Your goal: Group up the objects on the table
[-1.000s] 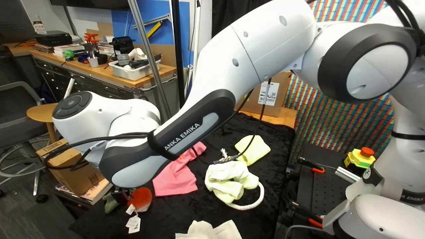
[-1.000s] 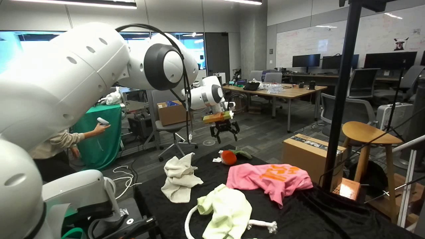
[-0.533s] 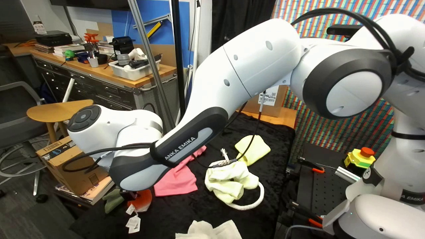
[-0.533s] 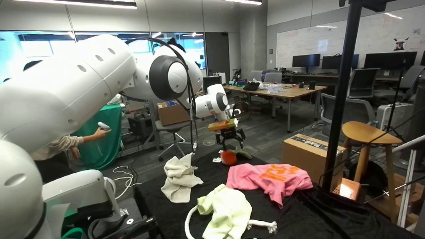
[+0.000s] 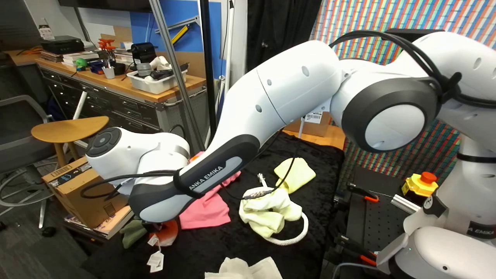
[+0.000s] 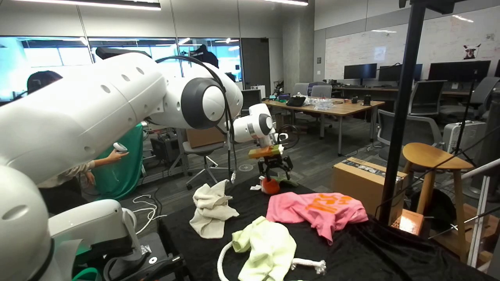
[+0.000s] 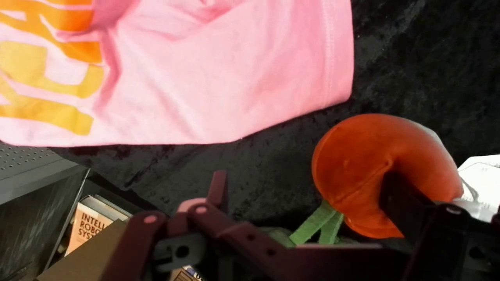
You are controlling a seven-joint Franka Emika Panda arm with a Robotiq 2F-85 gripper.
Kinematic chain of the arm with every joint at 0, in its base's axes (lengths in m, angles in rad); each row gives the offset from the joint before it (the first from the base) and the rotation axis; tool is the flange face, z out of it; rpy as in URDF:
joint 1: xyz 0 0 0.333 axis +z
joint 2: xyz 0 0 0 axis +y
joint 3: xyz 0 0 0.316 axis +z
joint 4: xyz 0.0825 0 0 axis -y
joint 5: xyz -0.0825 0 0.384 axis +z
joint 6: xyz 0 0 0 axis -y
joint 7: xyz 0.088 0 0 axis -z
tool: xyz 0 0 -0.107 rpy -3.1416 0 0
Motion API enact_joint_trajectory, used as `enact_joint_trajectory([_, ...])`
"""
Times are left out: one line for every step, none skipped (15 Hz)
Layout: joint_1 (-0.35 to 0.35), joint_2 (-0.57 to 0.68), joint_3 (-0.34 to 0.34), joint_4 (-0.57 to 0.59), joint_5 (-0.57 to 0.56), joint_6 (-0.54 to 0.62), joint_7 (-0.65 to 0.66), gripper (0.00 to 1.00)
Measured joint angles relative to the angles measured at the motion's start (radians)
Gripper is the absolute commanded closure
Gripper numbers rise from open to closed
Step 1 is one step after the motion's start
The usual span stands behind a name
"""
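Red-orange plush (image 6: 270,186) sits right beneath one side of the gripper (image 6: 279,177) in an exterior view. The jaws stand wide apart, gripping nothing. Nearer the camera than the gripper, a pink garment (image 6: 312,214) with orange print is spread out. A beige cloth (image 6: 213,212) lies apart on the plush's side of the gripper, and a pale yellow-green bundle (image 6: 269,249) with a white rope (image 6: 222,253) is farthest from it. All rest on a black cover (image 6: 351,253).

In an exterior view the arm (image 5: 279,93) mostly hides the gripper; white tags (image 5: 156,260) lie beside the plush, and a green item (image 5: 133,233) lies on the gripper's opposite side.

In the wrist view one fingertip (image 7: 394,189) overlaps the plush; whether they touch, I cannot tell. The opposite fingertip hangs above the black cover. Green strips (image 7: 315,224) show between the fingers, and the garment reaches just ahead of them.
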Motion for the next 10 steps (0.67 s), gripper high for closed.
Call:
enact_joint_trajectory([0.000, 0.002, 0.001, 0.004, 0.004, -0.005, 0.006, 0.00])
enact_joint_trajectory([0.000, 0.002, 0.003, 0.005, 0.010, -0.007, 0.013, 0.00])
enact_joint_trajectory([0.000, 0.002, 0.006, 0.006, 0.018, -0.009, 0.018, 0.00])
enact_joint_trajectory([0.000, 0.002, 0.010, 0.006, 0.026, -0.009, 0.022, 0.00])
enact_joint_trajectory([0.001, 0.002, 0.015, 0.006, 0.033, -0.010, 0.027, 0.00])
enact_joint_trajectory([0.002, 0.002, 0.021, 0.005, 0.036, -0.010, 0.032, 0.00])
enact_joint_trajectory([0.004, 0.002, 0.027, 0.005, 0.038, -0.010, 0.037, 0.00])
enact_joint_trajectory([0.006, 0.002, 0.033, 0.005, 0.039, -0.010, 0.040, 0.00])
enact_joint_trajectory([0.006, 0.002, 0.040, 0.004, 0.041, -0.010, 0.042, 0.00])
enact_joint_trajectory([0.006, 0.002, 0.045, 0.003, 0.045, -0.010, 0.044, 0.00])
